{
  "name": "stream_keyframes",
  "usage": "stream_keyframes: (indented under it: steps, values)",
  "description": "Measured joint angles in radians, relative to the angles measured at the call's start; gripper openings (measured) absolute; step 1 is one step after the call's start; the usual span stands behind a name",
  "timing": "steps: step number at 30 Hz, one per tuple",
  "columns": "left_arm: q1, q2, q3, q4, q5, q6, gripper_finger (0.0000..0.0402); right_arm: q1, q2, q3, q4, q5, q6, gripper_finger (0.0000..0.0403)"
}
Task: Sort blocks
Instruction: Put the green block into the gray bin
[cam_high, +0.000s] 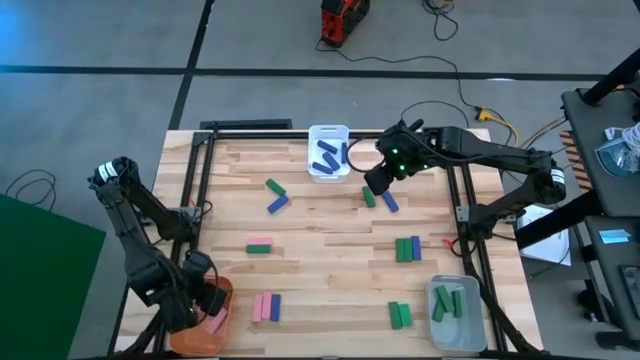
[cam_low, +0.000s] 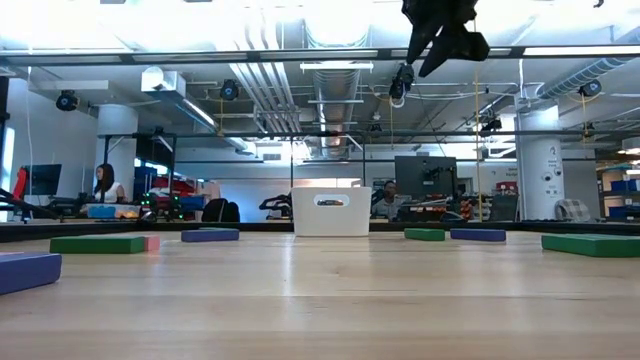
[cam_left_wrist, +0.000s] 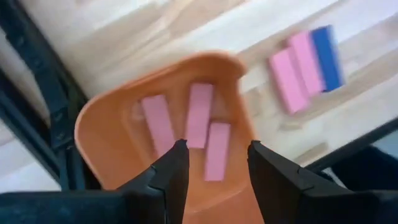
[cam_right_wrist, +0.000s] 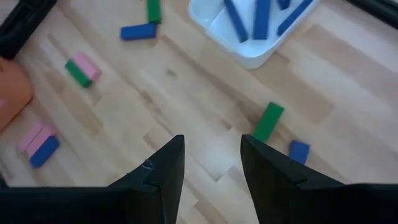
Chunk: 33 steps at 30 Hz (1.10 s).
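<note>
Left gripper (cam_high: 205, 305) hangs over the orange bin (cam_high: 222, 292) at the table's near left corner, fingers parted with nothing between them; its wrist view looks down into the bin (cam_left_wrist: 99, 124), where three pink blocks (cam_left_wrist: 199, 115) lie loose. Right gripper (cam_high: 377, 182) is raised above the table just beside the white bin (cam_high: 328, 133), fingers likewise apart and empty, as its wrist view (cam_right_wrist: 211, 165) confirms.

Only the high view gives the full layout: dark blue blocks (cam_high: 326, 155) in the white bin, green blocks (cam_high: 447, 304) in the grey bin (cam_high: 478, 335) at the near right corner, and loose blocks scattered over the wooden table (cam_high: 320, 250) — a green and blue pair (cam_high: 379, 199) under the right gripper, a pink-and-blue group (cam_high: 266, 307) near the orange bin.

The low view shows the white bin (cam_low: 331, 211) end-on with contents concealed by its wall; the orange and grey bins fall outside it. The right gripper (cam_low: 443, 40) appears there only as a dark shape cut by the top edge. In the high view the left arm covers much of the orange bin.
</note>
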Motion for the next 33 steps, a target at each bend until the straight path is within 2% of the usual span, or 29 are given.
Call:
stream_keyframes:
  steps: [7,12,20,27,33]
  values:
    - [0.037,-0.001,0.119,-0.092,-0.252,0.118,0.0142,0.095,-0.003,0.012,-0.001,-0.003,-0.036,0.0146]
    - [0.126,-0.008,0.17,-0.108,-0.338,0.316,0.0142,0.179,-0.005,0.026,-0.004,-0.007,-0.069,0.0137]
    - [0.333,-0.046,0.142,-0.043,-0.366,0.703,0.0142,0.303,-0.006,0.059,-0.005,-0.007,-0.064,0.0136]
    - [0.513,-0.123,0.064,0.23,-0.358,1.048,0.0142,0.433,-0.006,0.072,-0.008,-0.007,-0.064,0.0148]
    - [0.629,-0.202,-0.032,0.4,-0.335,1.191,0.0142,0.543,-0.006,0.073,-0.009,-0.007,-0.049,0.0143]
